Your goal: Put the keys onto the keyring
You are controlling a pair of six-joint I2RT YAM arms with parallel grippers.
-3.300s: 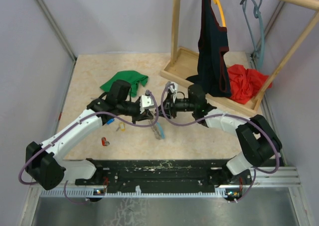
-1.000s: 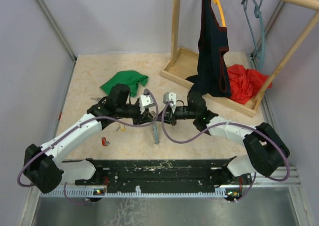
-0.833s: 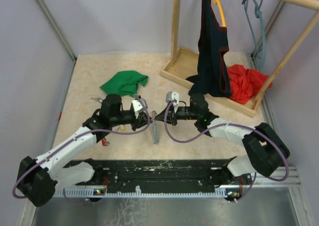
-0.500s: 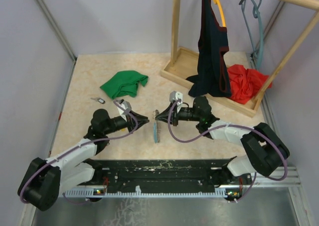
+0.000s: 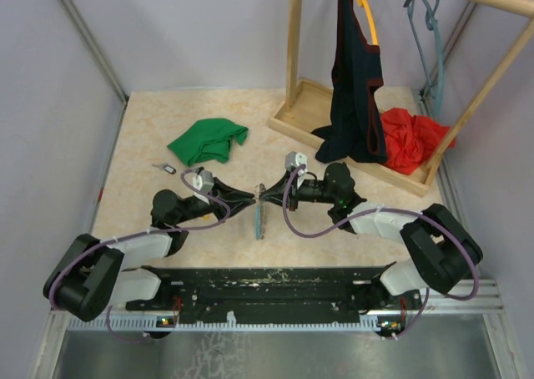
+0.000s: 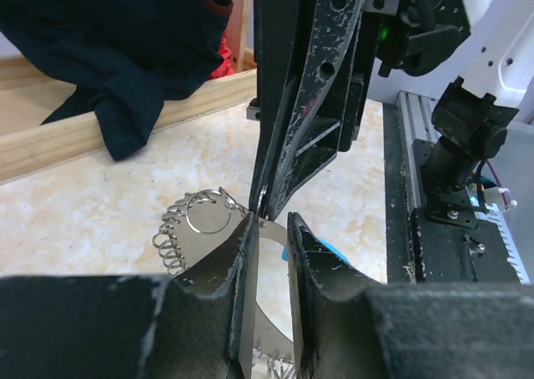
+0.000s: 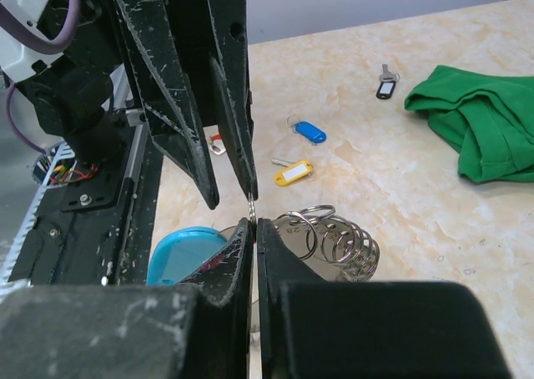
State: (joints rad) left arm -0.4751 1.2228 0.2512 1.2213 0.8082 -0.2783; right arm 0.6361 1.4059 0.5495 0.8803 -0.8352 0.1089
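Observation:
The keyring [image 5: 259, 218], a loop of silvery rings with a light blue band, hangs from my right gripper [image 5: 264, 194], which is shut on its thin wire [image 7: 253, 205]. Its coils [image 7: 334, 241] and blue part [image 7: 183, 250] show below the fingers. My left gripper [image 5: 249, 197] faces it from the left. Its jaws stand slightly apart, and the metal band [image 6: 271, 229] shows through the gap, at one fingertip. A blue-tagged key [image 7: 309, 132], a yellow one [image 7: 292, 173] and a red one [image 7: 219, 144] lie on the table, hidden under the left arm in the top view.
A small black key [image 5: 164, 168] lies at the left. A green cloth [image 5: 209, 139] lies behind it. A wooden rack [image 5: 296, 116] with a dark garment [image 5: 355, 87] and a red cloth [image 5: 413, 137] stands at the back right.
My left arm has turned, and its gripper now points at the ring from the left. My right gripper now holds the hanging keyring.

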